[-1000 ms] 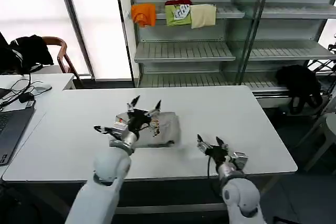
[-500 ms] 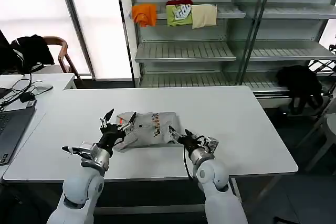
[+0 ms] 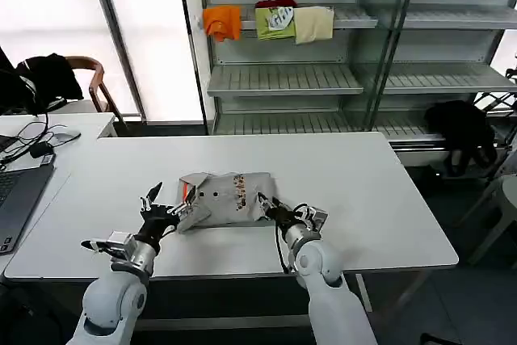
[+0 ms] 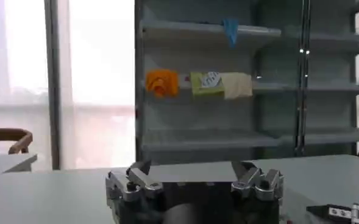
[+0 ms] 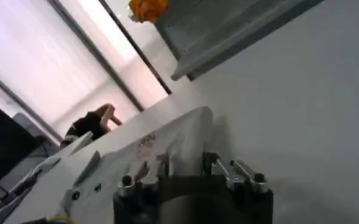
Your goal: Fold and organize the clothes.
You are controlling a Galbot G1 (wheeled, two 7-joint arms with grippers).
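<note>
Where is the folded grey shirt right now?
In the head view, the folded light grey soft shirt lies on the white table, near its middle, between the left tool and the right tool.

Light grey shirt (image 3: 229, 197) folded between the two grippers — orange showing inside the collar on the side toward the left gripper (image 3: 167, 211), small multicoloured print on the top face nearer the right gripper (image 3: 266, 204). Both grippers black with silver metal at the knuckles; arms behind them pale grey-white. Table (image 3: 363, 183) under them white. Beyond the grippers, grey metal shelving (image 3: 283, 78) carries an orange cloth (image 3: 220, 20), a yellow-green one (image 3: 275, 22) with a white patch and red on top, and a cream one (image 3: 313, 23). Black garment (image 3: 462, 131) off past the right gripper — another black one on the brown chair (image 3: 89, 70) past the left.
</note>
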